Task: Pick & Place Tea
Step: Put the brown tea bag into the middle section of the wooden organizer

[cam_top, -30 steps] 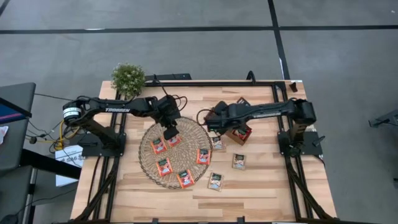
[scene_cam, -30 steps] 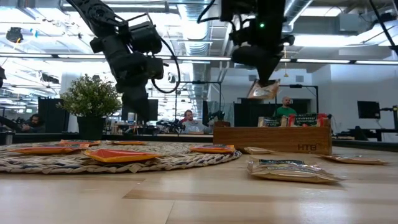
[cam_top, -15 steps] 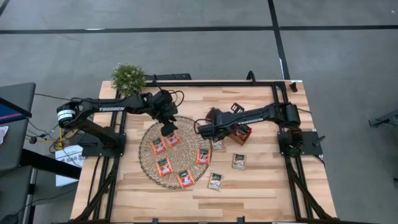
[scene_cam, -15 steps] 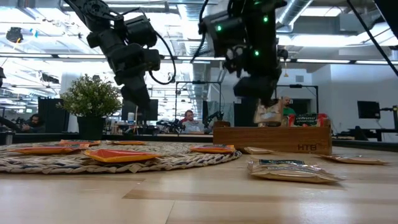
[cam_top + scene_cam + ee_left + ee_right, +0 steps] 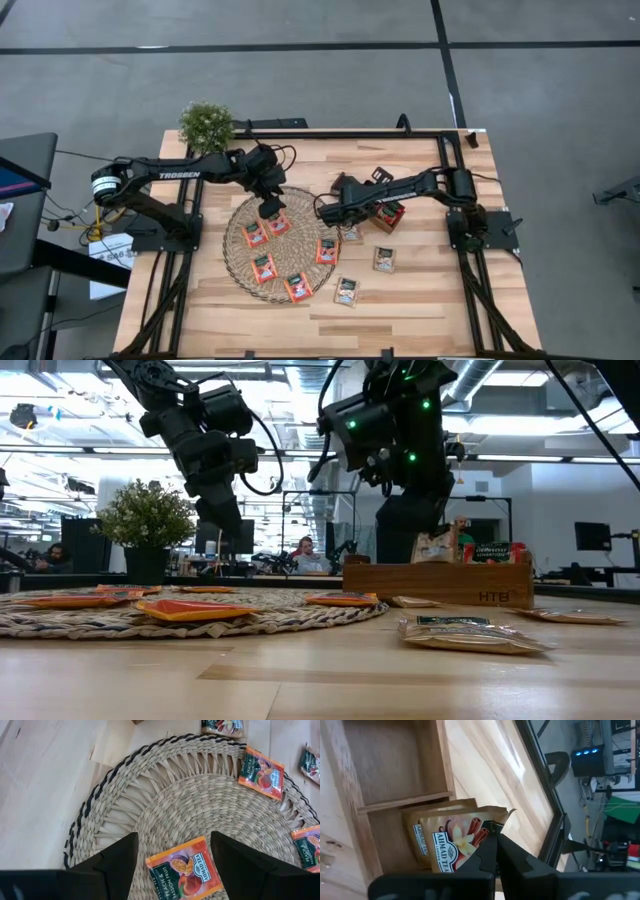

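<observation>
Placement is the step in hand: the right end effector (image 5: 492, 851) is clamped on a vanilla tea sachet (image 5: 451, 840), held over the wooden compartment tray (image 5: 395, 775) — it should come down square into one compartment, with the sachet clear of the divider, and let go only when the sachet stands among its fellows. The left end effector (image 5: 172, 851) hovers with fingers apart over the wicker mat (image 5: 165, 805), a red-orange sachet (image 5: 185, 875) between them; it wants a straight descent so the fingers straddle the edges, not the weave. By count from above: five red-orange sachets lie on the mat, three pale ones on the tabletop (image 5: 420, 310) beside it — one tray, one mat, one potted plant (image 5: 206, 124).
</observation>
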Controlling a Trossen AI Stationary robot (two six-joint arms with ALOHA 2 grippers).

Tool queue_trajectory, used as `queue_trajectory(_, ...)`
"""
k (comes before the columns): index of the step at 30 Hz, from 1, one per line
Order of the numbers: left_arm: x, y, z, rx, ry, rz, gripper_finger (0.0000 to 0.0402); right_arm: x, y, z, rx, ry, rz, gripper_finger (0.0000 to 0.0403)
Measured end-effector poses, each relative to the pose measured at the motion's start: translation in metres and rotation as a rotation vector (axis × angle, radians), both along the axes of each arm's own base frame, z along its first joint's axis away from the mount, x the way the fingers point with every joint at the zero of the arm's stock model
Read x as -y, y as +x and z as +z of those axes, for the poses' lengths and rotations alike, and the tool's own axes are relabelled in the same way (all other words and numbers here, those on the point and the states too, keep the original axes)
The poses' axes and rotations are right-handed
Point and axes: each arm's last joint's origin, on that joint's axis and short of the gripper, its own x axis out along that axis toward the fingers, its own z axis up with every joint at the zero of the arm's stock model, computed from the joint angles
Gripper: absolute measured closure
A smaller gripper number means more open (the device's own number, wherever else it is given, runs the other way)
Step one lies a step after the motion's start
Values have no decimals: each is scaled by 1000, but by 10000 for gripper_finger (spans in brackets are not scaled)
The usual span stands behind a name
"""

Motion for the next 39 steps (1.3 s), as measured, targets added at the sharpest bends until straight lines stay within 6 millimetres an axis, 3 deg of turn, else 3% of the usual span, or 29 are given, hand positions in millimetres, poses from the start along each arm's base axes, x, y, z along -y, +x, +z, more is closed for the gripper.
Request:
queue_trajectory(33, 0, 0, 0, -1, 0, 0, 161, -3, 2, -4, 3, 16, -4, 402)
queue_trajectory(39, 0, 0, 0, -1, 2, -4, 161, -3, 1, -4, 2, 39, -15, 372)
